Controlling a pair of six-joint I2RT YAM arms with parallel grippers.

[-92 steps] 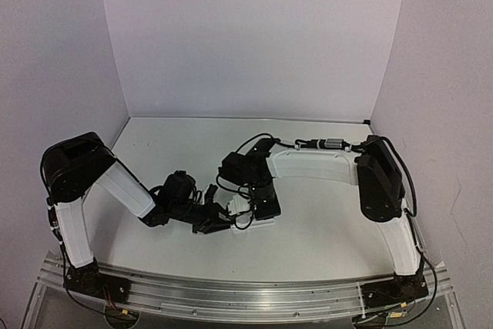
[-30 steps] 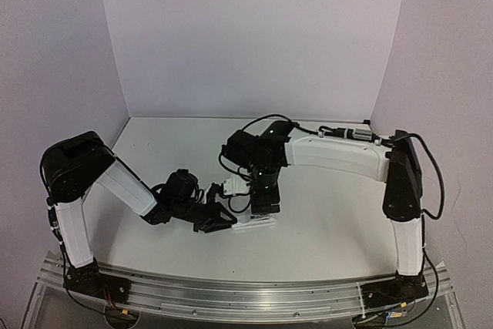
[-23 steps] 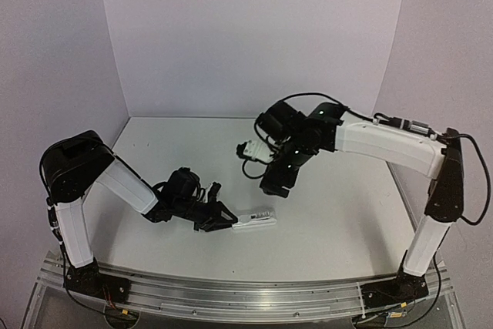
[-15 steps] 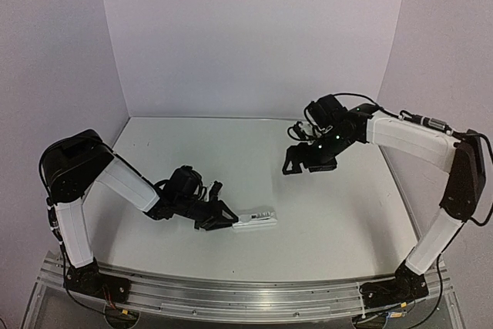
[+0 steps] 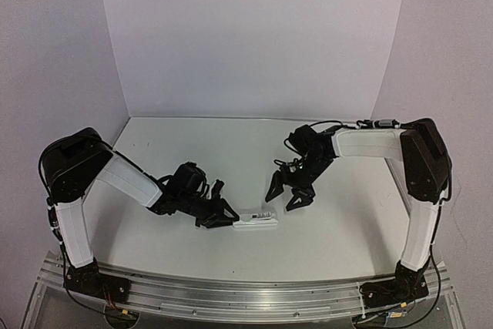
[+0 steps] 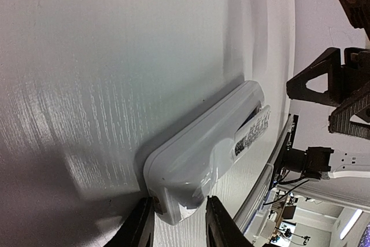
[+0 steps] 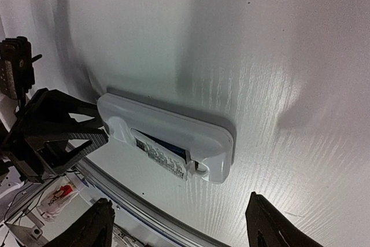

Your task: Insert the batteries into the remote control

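Observation:
The white remote control (image 5: 258,220) lies back-up near the table's front edge. My left gripper (image 5: 222,216) is shut on its left end. In the left wrist view both fingers (image 6: 141,227) clamp the rounded end of the remote control (image 6: 202,154). In the right wrist view the remote control (image 7: 173,122) shows its battery recess. The dark blue of a battery (image 7: 166,144) shows inside, partly behind a printed white strip (image 7: 162,158). My right gripper (image 5: 289,190) hangs open just behind and to the right of the remote, holding nothing. Its fingers (image 7: 98,224) stand wide apart.
The metal rail (image 5: 231,298) runs along the table's front edge just beyond the remote. White walls (image 5: 254,36) close the back and both sides. The left arm (image 5: 131,182) stretches low across the front left.
My right gripper lifted off the remote, swung out to the back right, then came back close behind the remote with its jaws much wider. The left grip has not changed.

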